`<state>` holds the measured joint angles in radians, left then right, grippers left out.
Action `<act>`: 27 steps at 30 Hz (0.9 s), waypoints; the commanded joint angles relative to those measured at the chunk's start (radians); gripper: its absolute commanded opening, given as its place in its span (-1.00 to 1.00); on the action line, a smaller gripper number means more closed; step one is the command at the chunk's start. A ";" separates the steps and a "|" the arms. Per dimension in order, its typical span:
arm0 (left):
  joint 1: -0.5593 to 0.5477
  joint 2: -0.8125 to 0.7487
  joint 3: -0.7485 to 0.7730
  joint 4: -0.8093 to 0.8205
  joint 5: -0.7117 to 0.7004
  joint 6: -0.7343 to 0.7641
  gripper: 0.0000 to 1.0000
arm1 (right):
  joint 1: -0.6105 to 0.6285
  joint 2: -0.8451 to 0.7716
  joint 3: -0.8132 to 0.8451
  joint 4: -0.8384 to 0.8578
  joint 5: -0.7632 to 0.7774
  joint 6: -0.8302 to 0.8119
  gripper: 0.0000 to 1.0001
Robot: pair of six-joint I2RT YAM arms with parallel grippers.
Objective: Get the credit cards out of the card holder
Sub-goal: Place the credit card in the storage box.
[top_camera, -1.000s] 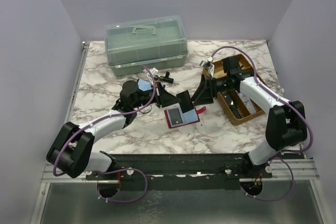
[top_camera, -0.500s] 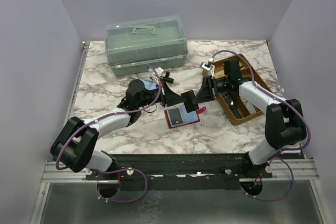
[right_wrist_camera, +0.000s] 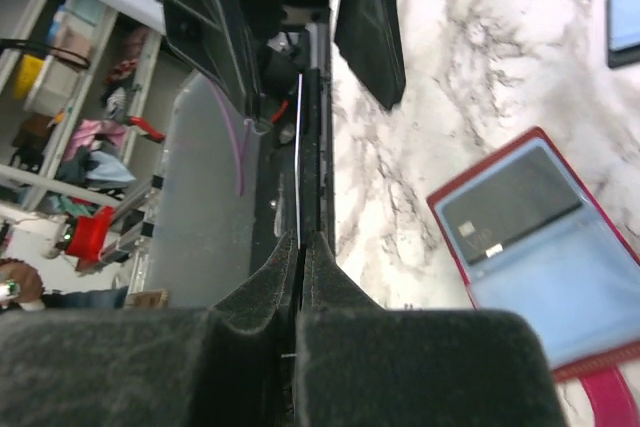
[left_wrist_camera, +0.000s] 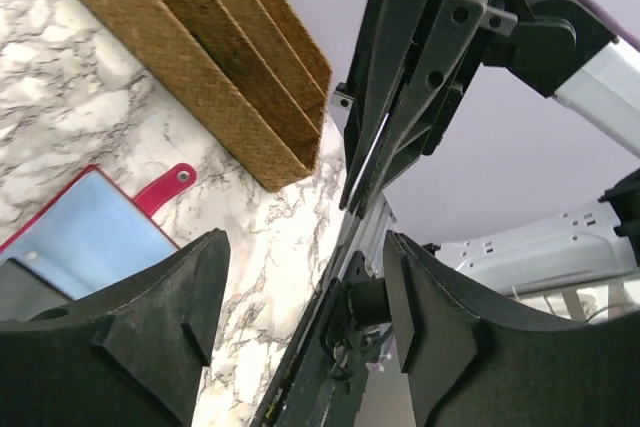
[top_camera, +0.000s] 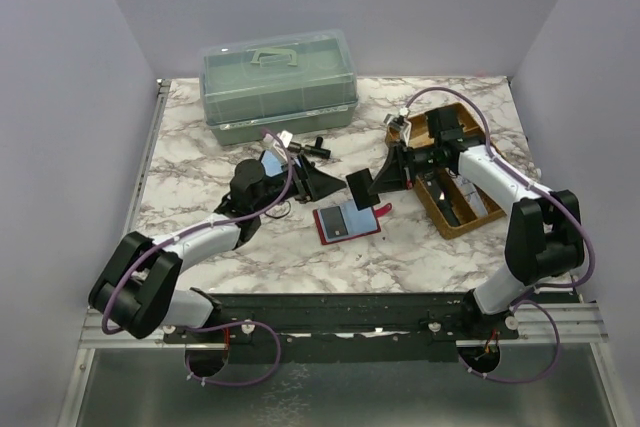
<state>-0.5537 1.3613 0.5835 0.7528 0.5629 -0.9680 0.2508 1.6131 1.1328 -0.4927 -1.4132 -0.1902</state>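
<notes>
While the left end effector (top_camera: 318, 183) hangs spread and empty above the worktop (top_camera: 200, 147), the red card holder (top_camera: 347, 222) lies open flat near it, blue panels up, with one dark card (right_wrist_camera: 487, 219) in a pocket yet to come out. Beside it, the right end effector (top_camera: 378, 181) pinches a thin card (top_camera: 359, 188) in the air, so the job looks partway done.

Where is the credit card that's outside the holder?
Top view, centre: credit card pinched in the jaws of the right gripper, by the open card holder.
</notes>
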 commanded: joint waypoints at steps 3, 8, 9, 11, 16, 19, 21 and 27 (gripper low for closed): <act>0.085 -0.104 -0.096 0.008 -0.072 -0.055 0.63 | -0.057 -0.025 0.030 -0.191 0.191 -0.211 -1.00; 0.152 -0.144 -0.158 0.007 -0.079 -0.126 0.98 | -0.170 -0.066 0.023 -0.195 0.256 -0.219 -1.00; 0.165 -0.147 -0.169 0.007 -0.080 -0.144 0.98 | -0.200 -0.073 0.022 -0.194 0.261 -0.219 -1.00; 0.185 -0.147 -0.188 0.006 -0.076 -0.176 0.98 | -0.242 -0.089 0.014 -0.186 0.282 -0.213 -1.00; 0.209 -0.136 -0.206 0.006 -0.045 -0.200 0.98 | -0.326 -0.132 -0.006 -0.167 0.393 -0.208 -1.00; 0.213 -0.125 -0.208 0.006 -0.028 -0.201 0.98 | -0.364 -0.140 0.000 -0.162 0.454 -0.200 -1.00; 0.213 -0.117 -0.209 0.005 -0.017 -0.206 0.98 | -0.392 -0.139 0.006 -0.162 0.476 -0.192 -1.00; 0.221 -0.124 -0.223 -0.015 -0.010 -0.222 0.98 | -0.450 -0.145 0.014 -0.163 0.549 -0.190 -1.00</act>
<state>-0.3439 1.2419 0.3771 0.7532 0.5255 -1.1744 -0.1719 1.4910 1.1393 -0.6525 -0.9577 -0.3756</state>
